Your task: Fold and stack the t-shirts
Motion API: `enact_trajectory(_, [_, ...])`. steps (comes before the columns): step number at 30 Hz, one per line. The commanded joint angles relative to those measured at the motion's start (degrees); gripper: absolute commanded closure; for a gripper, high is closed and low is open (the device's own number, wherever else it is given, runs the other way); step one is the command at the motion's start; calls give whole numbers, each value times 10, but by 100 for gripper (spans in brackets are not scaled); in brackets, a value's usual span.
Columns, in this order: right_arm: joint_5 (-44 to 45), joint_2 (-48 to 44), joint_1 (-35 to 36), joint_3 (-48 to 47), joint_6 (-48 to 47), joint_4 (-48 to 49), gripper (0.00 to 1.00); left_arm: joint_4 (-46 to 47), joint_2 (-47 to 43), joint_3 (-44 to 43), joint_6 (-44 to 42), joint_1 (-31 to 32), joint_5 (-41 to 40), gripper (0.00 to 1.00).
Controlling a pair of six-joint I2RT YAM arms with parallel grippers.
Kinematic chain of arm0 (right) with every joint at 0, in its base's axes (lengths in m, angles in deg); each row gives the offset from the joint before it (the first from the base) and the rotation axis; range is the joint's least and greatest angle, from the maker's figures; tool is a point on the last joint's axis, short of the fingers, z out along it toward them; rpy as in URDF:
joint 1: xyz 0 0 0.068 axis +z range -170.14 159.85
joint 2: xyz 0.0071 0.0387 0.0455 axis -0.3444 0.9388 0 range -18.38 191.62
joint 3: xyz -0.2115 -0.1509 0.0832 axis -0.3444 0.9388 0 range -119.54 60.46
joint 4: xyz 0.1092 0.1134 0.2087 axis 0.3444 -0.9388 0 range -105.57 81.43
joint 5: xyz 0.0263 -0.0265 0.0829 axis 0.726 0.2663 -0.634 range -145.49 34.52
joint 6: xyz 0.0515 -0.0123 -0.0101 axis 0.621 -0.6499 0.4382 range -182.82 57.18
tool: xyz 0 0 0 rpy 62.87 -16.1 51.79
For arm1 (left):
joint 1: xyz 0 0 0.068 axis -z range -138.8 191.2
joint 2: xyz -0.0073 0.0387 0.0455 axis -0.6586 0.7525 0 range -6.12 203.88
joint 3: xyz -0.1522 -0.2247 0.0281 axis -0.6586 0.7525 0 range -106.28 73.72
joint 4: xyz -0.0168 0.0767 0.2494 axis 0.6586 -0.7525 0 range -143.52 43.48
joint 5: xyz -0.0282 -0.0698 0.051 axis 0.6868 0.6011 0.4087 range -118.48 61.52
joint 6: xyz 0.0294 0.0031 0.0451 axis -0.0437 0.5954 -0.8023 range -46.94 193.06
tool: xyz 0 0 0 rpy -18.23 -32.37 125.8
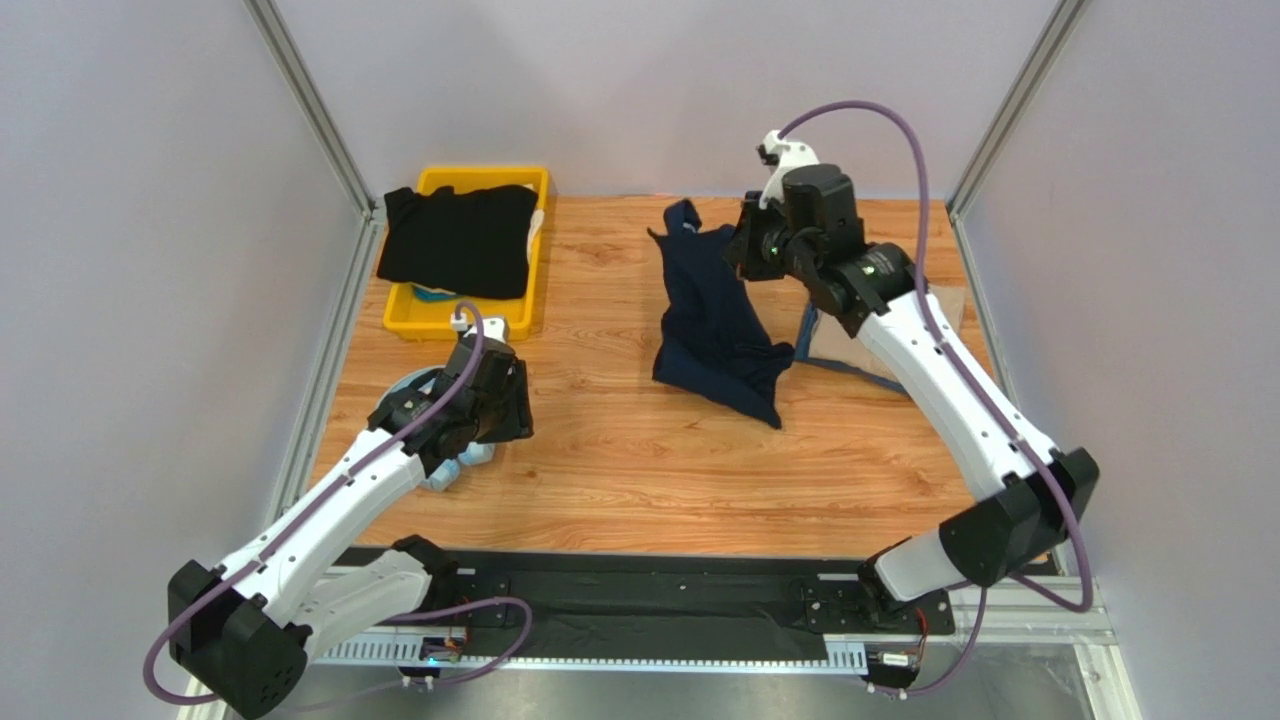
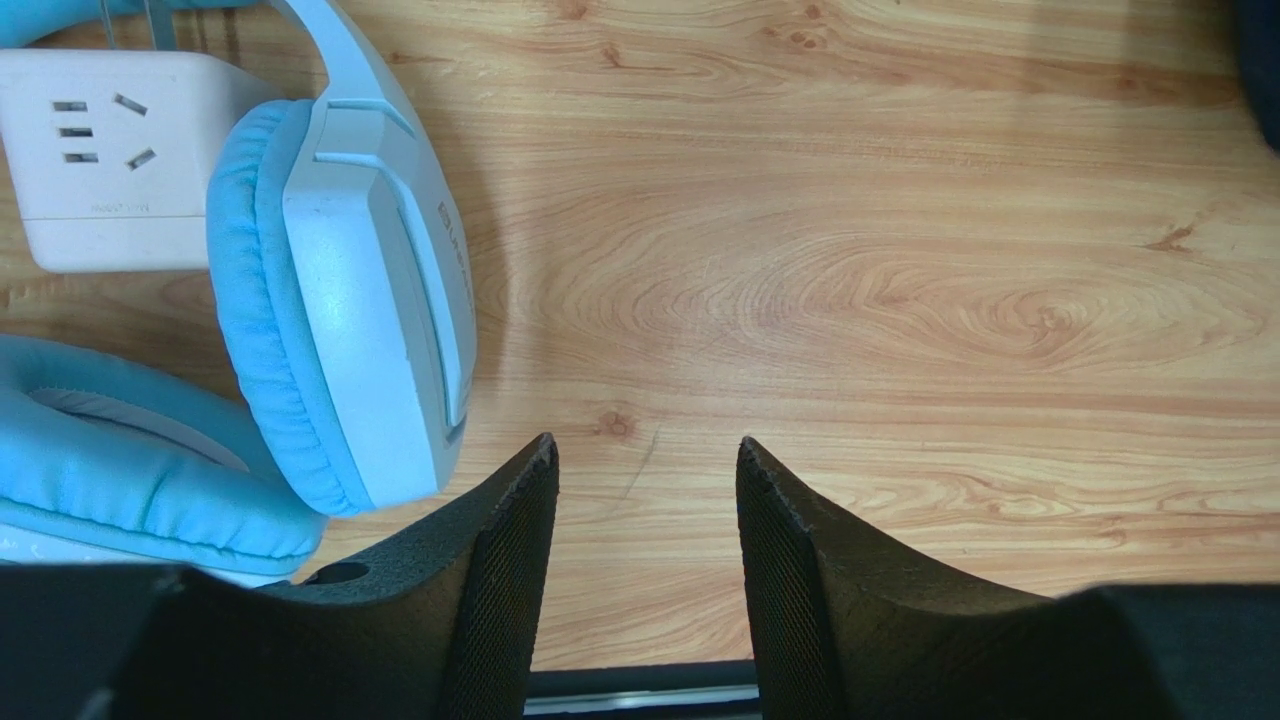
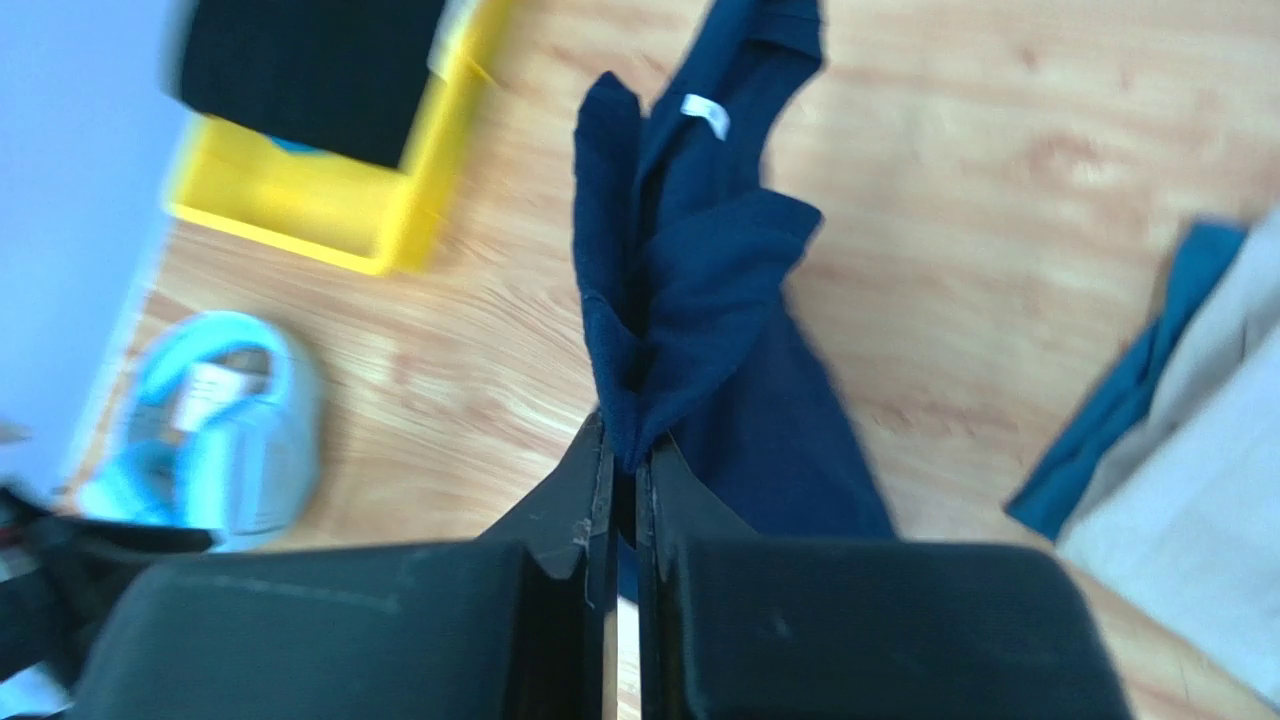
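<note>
R gripper (image 3: 624, 450) pinched shut on bunched edge of navy t-shirt (image 3: 706, 255), held up well right of yellow bin (image 1: 394, 318), tail on table, long axis far-to-near. L gripper (image 2: 643, 458) half open, empty, just in front of bin; R arm much nearer.

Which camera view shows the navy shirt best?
The top external view: it shows the whole navy shirt, crumpled, and where it sits on the table. The right wrist view shows much of the shirt, with a bunched fold pinched between the right fingers, slightly blurred. The left wrist view shows nothing clearly of it.
</note>
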Motion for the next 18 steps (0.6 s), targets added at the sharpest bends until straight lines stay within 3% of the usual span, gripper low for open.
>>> enact_trajectory(1, [-66, -62, 1, -61, -13, 23, 100, -10, -22, -1, 2, -3, 0, 46])
enact_trajectory(18, [-247, -143, 29, -213, 25, 16, 100, -29, -66, 0, 18, -3, -6, 46])
